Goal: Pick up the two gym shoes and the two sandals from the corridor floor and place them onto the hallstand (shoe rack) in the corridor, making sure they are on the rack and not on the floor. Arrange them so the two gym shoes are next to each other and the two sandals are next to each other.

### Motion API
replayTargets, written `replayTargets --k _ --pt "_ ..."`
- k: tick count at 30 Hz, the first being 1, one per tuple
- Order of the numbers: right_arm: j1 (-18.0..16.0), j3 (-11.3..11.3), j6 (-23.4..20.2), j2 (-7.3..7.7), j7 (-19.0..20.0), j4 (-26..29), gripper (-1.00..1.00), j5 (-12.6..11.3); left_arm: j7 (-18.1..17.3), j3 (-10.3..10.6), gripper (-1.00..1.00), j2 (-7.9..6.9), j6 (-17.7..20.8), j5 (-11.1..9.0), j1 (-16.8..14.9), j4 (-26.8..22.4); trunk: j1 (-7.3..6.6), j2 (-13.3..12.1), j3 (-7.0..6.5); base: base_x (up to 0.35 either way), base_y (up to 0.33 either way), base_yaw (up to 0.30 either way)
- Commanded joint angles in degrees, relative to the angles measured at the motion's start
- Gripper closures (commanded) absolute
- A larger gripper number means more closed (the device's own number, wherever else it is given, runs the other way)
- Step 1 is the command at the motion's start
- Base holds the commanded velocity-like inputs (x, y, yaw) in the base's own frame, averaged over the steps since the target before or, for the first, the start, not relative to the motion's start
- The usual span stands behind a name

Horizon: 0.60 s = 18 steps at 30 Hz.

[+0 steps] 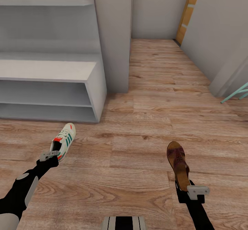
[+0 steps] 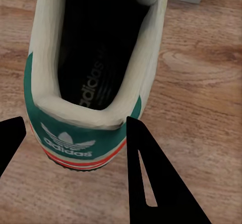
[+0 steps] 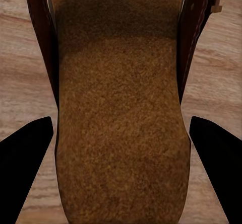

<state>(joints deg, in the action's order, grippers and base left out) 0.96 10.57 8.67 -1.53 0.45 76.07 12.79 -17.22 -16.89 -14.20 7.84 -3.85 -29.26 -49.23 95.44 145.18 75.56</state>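
One cream gym shoe (image 1: pixel 64 141) with green stripes lies on the corridor floor (image 1: pixel 137 154) in front of the hallstand (image 1: pixel 48 70). My left gripper (image 1: pixel 49 155) is at its heel. In the left wrist view the dark fingers (image 2: pixel 151 173) press both sides of the green heel of the gym shoe (image 2: pixel 85 108), so the left gripper (image 2: pixel 75 121) is shut on it. A dark brown sandal (image 1: pixel 177 163) lies on the floor at the right. My right gripper (image 1: pixel 194 191) is at its heel end. Its fingers (image 3: pixel 25 168) are closed on the tan footbed of the sandal (image 3: pixel 121 108) from either side.
The pale grey hallstand has a flat top and open shelves, with a taller shelf unit (image 1: pixel 44 2) behind it. A grey wall pillar (image 1: pixel 113 33) stands beside it. Beyond, the corridor runs to a wooden door frame (image 1: pixel 189 13). A teal chair leg (image 1: pixel 237 94) shows at the right edge.
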Motion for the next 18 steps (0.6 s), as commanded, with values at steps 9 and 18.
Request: replayTargets --k 9,18 --pt "0.0 0.1 0.1 -0.04 0.1 0.0 1.00 0.6 -0.4 -0.2 1.00 -0.05 0.5 -0.5 0.0 0.0 -0.01 0.0 0.03 0.000 0.000 0.000" --pt "0.0 0.2 0.7 0.03 0.1 -0.1 1.00 0.5 -0.7 -0.2 1.00 -0.61 1.9 -0.3 -0.2 -0.7 -0.01 0.0 0.03 0.000 0.000 0.000"
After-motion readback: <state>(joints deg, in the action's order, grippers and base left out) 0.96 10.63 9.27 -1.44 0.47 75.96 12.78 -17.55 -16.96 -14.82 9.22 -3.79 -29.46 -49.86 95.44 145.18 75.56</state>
